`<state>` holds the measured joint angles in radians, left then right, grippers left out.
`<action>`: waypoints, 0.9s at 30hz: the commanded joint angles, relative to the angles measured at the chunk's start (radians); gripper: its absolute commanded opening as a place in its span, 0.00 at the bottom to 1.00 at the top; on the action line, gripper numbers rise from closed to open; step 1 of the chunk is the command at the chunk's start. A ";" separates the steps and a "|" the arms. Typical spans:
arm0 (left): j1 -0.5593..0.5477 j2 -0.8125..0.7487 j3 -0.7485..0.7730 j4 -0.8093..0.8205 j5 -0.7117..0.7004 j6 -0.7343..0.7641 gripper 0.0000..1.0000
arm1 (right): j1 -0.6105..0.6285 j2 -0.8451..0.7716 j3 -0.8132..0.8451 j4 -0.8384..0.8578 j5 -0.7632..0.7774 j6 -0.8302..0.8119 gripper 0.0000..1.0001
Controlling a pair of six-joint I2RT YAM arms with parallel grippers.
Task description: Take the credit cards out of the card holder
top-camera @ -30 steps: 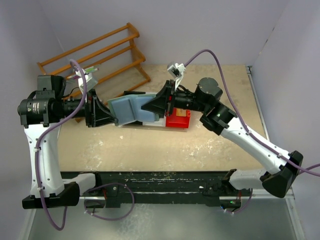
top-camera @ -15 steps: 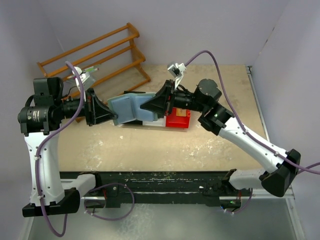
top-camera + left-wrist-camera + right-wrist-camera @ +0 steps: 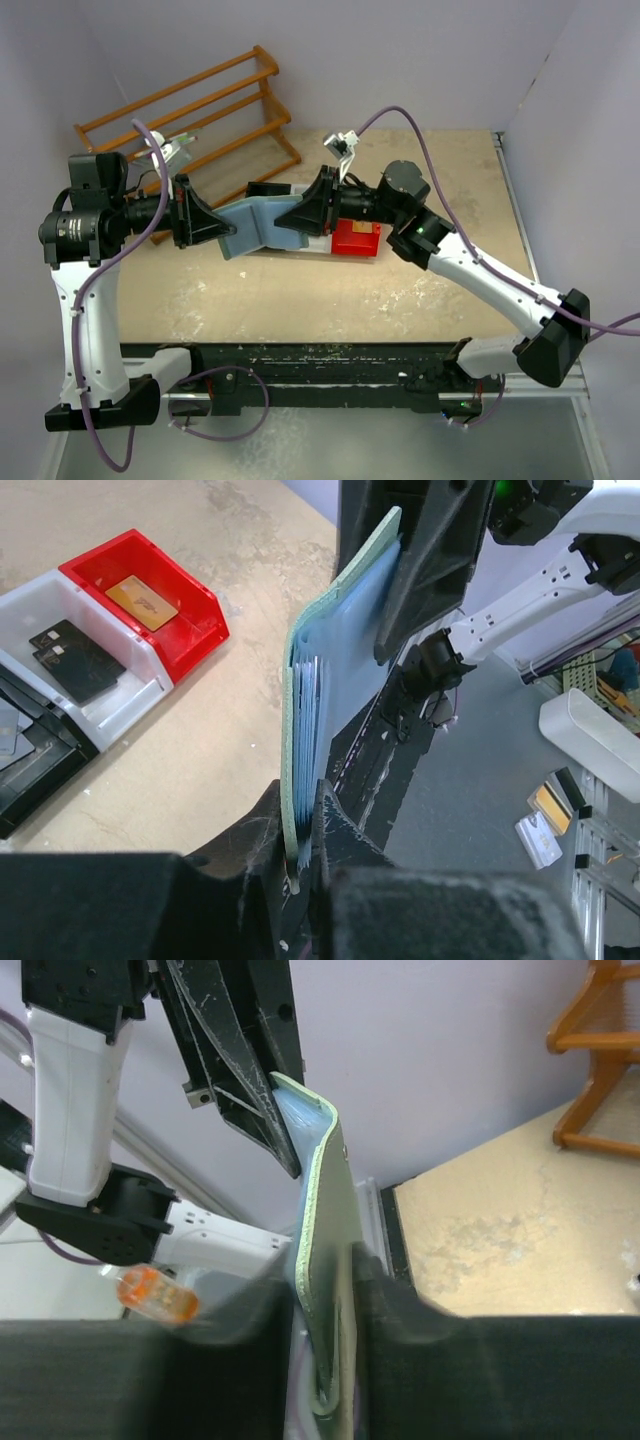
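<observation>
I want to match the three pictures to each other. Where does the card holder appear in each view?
Top external: the card holder is at the centre, just left of the red bin.
Left wrist: card holder at the centre, upright, nearly edge-on.
Right wrist: card holder at the centre, lower half, edge-on.
Shared landmark: the beige table, visible in all three views.

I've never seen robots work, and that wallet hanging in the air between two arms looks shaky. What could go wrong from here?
1. Only the left arm pinches an edge of the card holder. If the left fingers slip, it may swing or drop.
2. Cards left in its pockets might slide out and miss the red bin.
</observation>
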<state>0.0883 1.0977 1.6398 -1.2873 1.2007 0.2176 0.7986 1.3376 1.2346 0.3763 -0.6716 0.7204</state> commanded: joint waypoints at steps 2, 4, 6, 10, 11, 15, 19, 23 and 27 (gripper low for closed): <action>-0.005 -0.008 0.011 0.019 0.031 0.004 0.03 | 0.004 0.011 0.013 0.064 -0.012 0.012 0.54; -0.004 -0.008 0.011 0.013 0.031 0.006 0.02 | 0.013 0.017 0.007 0.064 0.003 0.009 0.67; -0.004 -0.006 0.014 0.012 0.032 0.003 0.01 | 0.049 0.014 0.009 0.043 0.050 -0.049 0.76; -0.004 -0.003 0.021 0.026 0.038 -0.030 0.00 | 0.147 0.032 0.058 -0.064 0.183 -0.169 0.83; -0.004 0.000 0.023 0.028 0.044 -0.036 0.00 | 0.163 0.039 0.069 -0.087 0.215 -0.187 0.83; -0.004 0.005 0.026 0.031 0.081 -0.065 0.00 | 0.205 0.048 0.077 -0.123 0.387 -0.242 0.83; -0.004 0.004 0.019 0.019 0.127 -0.073 0.00 | 0.235 0.046 0.083 -0.111 0.505 -0.275 0.76; -0.004 0.000 -0.006 0.024 0.190 -0.094 0.00 | 0.260 0.053 0.091 -0.075 0.566 -0.290 0.59; -0.004 0.001 0.003 0.021 0.229 -0.104 0.01 | 0.269 0.068 0.095 -0.049 0.559 -0.288 0.29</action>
<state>0.0910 1.1110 1.6329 -1.2800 1.2552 0.1539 1.0573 1.3922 1.2827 0.2726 -0.1722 0.4591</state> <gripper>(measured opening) 0.136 0.425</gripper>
